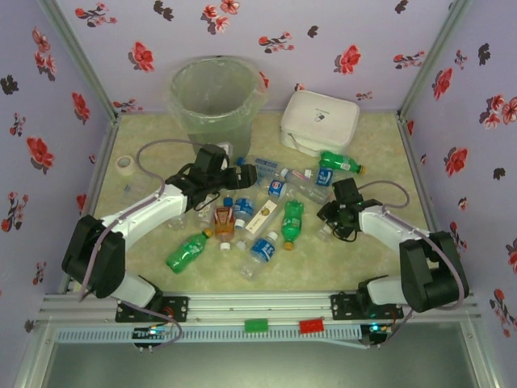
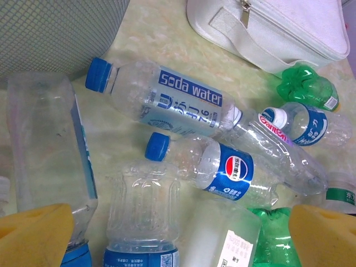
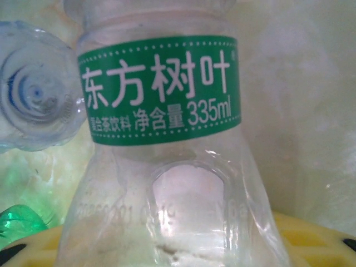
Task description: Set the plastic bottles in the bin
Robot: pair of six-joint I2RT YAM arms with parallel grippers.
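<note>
Plastic bottles point(image 1: 262, 248): mostly clear, blue-labelled, some green.

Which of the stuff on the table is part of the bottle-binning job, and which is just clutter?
Job: bin; plastic bottles, including soda water bottle, Pepsi bottle, front-left green bottle, amber bottle.
Lying about: white lidded box, tape roll.

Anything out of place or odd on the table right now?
A tape roll sits alone near the left edge. Nothing looks spilled or broken.
</note>
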